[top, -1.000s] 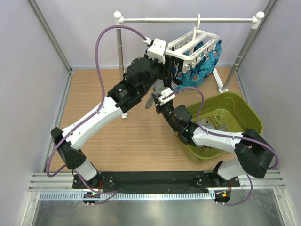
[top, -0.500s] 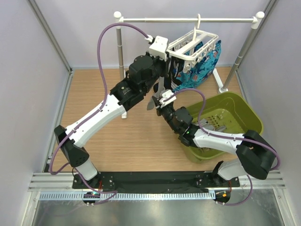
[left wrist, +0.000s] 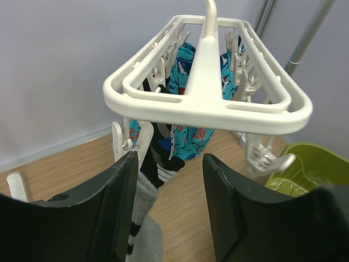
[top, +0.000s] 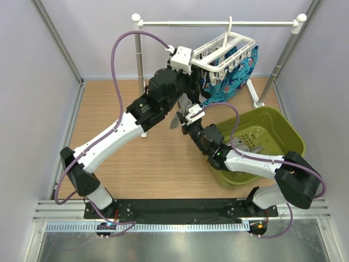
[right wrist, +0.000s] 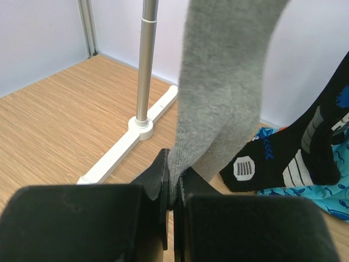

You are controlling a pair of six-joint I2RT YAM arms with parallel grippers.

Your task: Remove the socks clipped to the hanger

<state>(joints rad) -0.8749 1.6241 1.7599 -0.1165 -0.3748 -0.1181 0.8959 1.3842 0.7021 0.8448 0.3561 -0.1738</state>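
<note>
The right claw [right wrist: 173, 188] is pinched tight on the lower part of a soft grey sock [right wrist: 223, 93]. The sock runs straight up out of the wrist view, taut rather than slack. I'd say the arm grips low so it can draw the sock down off its peg.

The left claw [left wrist: 170, 180] stands wide apart with nothing in it, just under the near corner of the white plastic rectangular hanger [left wrist: 207, 71] with its rows of small dangling clip pegs [left wrist: 256, 158]. A grey banded cuff lies against one of its fingers [left wrist: 122, 207]. It looks placed to steady the frame or work a peg while the other arm pulls.

The hanger hooks over the white metal rail stand [top: 218, 23] and hangs tilted. A black sock with white marks [right wrist: 305, 153] dangles there too, beside a bright blue patterned cloth [right wrist: 327, 191]. An olive-green plastic tub [top: 292, 128] sits on the right under the right arm, probably to catch what comes off. I can't tell whether anything lies in it.

All this stands on a pale wood-grain desk [top: 109, 103]. Plain lilac walls close it in at the back and sides, with grey metal posts leaning in the corners.
</note>
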